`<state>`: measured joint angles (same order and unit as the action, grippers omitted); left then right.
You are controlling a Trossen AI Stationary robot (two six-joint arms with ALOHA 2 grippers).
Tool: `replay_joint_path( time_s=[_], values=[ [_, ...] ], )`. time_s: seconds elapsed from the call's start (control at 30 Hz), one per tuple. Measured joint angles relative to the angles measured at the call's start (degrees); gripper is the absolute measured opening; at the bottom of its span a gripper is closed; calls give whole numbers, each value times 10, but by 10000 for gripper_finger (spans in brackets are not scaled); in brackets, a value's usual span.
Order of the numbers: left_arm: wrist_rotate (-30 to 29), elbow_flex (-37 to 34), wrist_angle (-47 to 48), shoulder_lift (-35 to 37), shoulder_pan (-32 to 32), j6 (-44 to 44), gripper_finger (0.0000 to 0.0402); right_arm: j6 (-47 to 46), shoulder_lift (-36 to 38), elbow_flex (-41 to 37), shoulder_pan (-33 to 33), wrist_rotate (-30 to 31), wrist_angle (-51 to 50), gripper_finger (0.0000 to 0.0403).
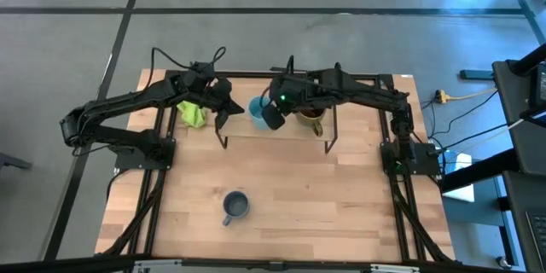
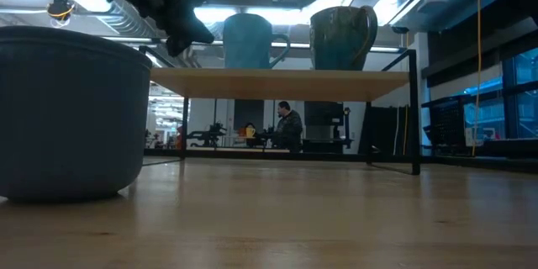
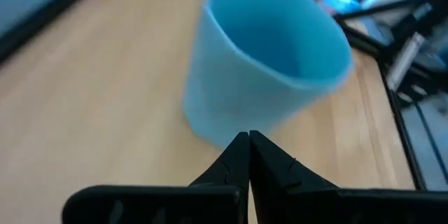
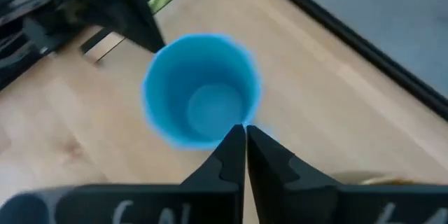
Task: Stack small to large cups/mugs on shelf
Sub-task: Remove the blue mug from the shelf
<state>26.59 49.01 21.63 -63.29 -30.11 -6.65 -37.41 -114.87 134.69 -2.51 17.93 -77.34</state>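
Observation:
The sky-blue mug (image 1: 256, 109) stands upright on the shelf (image 1: 286, 134), with the brown-olive mug (image 1: 312, 119) upright to its right; both also show in the low view (image 2: 248, 42) (image 2: 343, 38). The small grey-blue mug (image 1: 235, 206) stands on the table near the front edge and shows large in the low view (image 2: 71, 109). My left gripper (image 3: 248, 137) is shut, just left of the sky-blue mug's wall (image 3: 238, 91), with a gap showing in the low view (image 2: 195, 34). My right gripper (image 4: 245, 129) is shut, above the sky-blue mug's rim (image 4: 203, 91).
A green crumpled thing (image 1: 194, 113) lies at the shelf's left end under my left arm. The shelf stands on thin black legs (image 2: 415, 109) at the table's far side. A person (image 2: 289, 126) shows in the room beyond the table.

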Motion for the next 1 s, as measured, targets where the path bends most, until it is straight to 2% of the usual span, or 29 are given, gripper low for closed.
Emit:
replay_joint_path(
  time_s=[0.17,0.3,0.5,0.6,0.73,1.0],
  values=[
    [-4,0,58,5,21,37,1,-9,0,0,29,3,-2,26],
    [-4,0,59,5,40,36,2,-32,0,0,51,-3,-2,27],
    [54,0,113,15,85,41,3,-74,0,0,114,-31,-2,27],
    [58,0,180,21,133,42,3,-96,0,0,152,-29,-3,28],
    [31,0,262,24,220,18,3,-138,0,0,193,-26,-10,38],
    [14,0,263,23,355,-15,3,-196,0,0,245,15,-10,77]
  ],
)
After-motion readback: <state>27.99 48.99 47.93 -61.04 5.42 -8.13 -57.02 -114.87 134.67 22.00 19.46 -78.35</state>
